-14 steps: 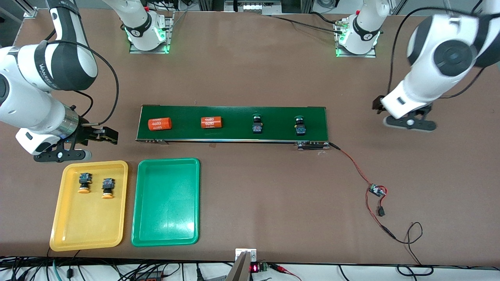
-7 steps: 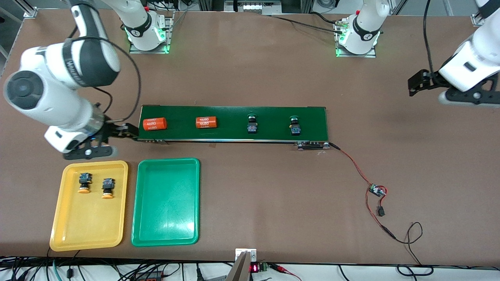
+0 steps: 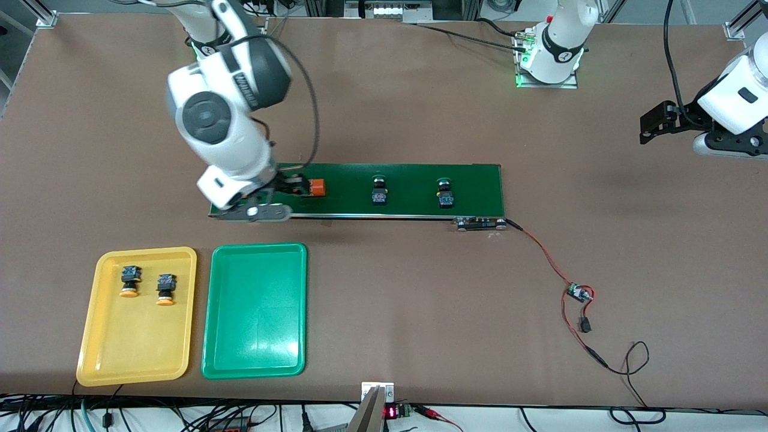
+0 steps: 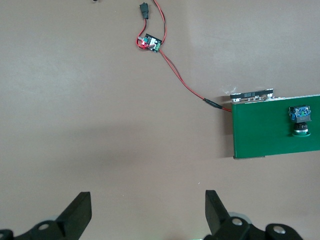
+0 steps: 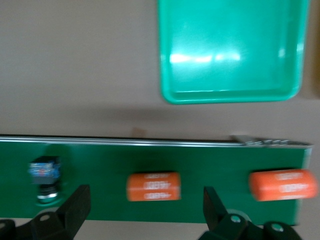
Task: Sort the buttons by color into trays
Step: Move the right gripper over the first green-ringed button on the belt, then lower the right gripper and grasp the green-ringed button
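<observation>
Since a second ago the right arm has swung from beside the yellow tray to over the conveyor belt, and the belt's load has shifted toward the right arm's end. The right gripper now hangs over that end of the belt with its fingers spread wide, holding nothing; below it lie two orange cylinders, the one between its fingers, as far as the blurred wrist view shows. The left gripper has pulled up toward the table edge at its own end and waits there, jaws wide and empty. Two green-capped buttons sit apart on the belt. Two yellow-capped buttons lie side by side in the yellow tray. The green tray just beside it holds none.
</observation>
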Action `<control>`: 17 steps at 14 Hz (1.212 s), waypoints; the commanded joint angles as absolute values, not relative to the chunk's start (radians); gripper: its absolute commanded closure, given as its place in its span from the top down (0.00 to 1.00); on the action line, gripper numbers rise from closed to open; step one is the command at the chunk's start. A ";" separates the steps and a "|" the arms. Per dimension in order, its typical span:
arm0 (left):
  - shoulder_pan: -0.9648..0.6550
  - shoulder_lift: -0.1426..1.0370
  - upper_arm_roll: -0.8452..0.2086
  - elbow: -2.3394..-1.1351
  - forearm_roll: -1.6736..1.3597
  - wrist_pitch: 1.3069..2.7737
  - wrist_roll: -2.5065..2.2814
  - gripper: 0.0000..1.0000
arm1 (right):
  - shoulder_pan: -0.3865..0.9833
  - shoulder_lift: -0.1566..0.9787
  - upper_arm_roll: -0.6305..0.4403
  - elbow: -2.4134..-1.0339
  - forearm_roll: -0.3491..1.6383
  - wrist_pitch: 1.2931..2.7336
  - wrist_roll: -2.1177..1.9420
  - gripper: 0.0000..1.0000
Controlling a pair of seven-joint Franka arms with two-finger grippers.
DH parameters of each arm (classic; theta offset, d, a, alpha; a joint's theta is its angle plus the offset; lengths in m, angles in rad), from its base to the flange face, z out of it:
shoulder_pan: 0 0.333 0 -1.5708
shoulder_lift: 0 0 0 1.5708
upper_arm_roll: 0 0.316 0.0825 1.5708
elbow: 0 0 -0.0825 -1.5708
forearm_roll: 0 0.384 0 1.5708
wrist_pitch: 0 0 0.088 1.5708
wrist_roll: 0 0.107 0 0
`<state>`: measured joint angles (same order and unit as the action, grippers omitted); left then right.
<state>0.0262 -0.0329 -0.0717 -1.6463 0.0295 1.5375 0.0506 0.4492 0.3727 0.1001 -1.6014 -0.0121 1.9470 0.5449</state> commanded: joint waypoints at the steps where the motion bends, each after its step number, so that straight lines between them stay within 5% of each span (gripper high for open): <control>1: 0.029 -0.037 -0.080 -1.632 0.014 1.513 0.051 1.00 | 0.534 0.419 0.097 -1.603 -0.005 2.029 0.696 1.00; 9: 0.021 -0.041 -0.103 -1.631 0.014 1.500 0.046 1.00 | 0.660 0.590 0.097 -1.594 -0.021 2.230 0.752 1.00; 17: 0.017 -0.035 -0.123 -1.588 0.015 1.456 0.035 1.00 | 0.652 0.630 0.097 -1.612 -0.012 2.220 0.749 0.98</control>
